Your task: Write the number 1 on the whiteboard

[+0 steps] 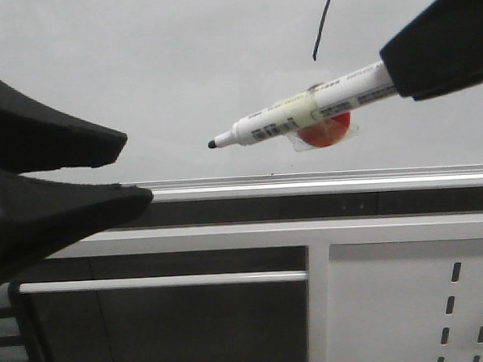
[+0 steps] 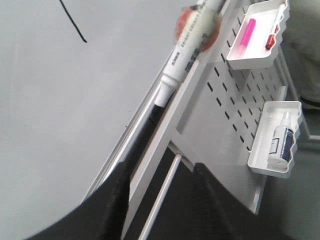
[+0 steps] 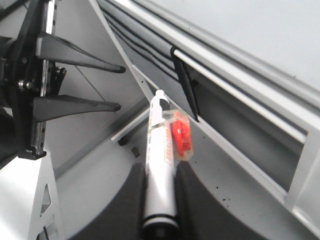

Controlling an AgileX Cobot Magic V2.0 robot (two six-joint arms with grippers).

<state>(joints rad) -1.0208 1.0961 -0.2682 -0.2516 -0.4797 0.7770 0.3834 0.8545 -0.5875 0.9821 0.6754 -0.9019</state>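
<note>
Your right gripper (image 3: 161,197) has its jaws clamped on the marker (image 1: 303,113), barrel pinched between the two pads, capless black tip pointing left and slightly down. An orange tag (image 1: 326,132) is taped to the barrel near mid-length. From the front the tip looks to be off the whiteboard (image 1: 154,64), though the gap is hard to judge.

The number 1 (image 1: 324,21) is already up there: a thin black slanted stroke on the board, above the pen and a little right of its tip. Its upper end runs out of the front view. So the mark looks made, and the pen hangs clear below it.

Here's what the next move turns on: the marker's long axis lies nearly level, across the board face, while the stroke runs near-vertical. If you touch it up, the tip must go up and right and toward the board.

Your left gripper (image 1: 132,172) sits at the left with its jaws parted and nothing between them, low by the silver edge rail (image 1: 322,181). The right arm is the nearer one to the stroke.
</note>
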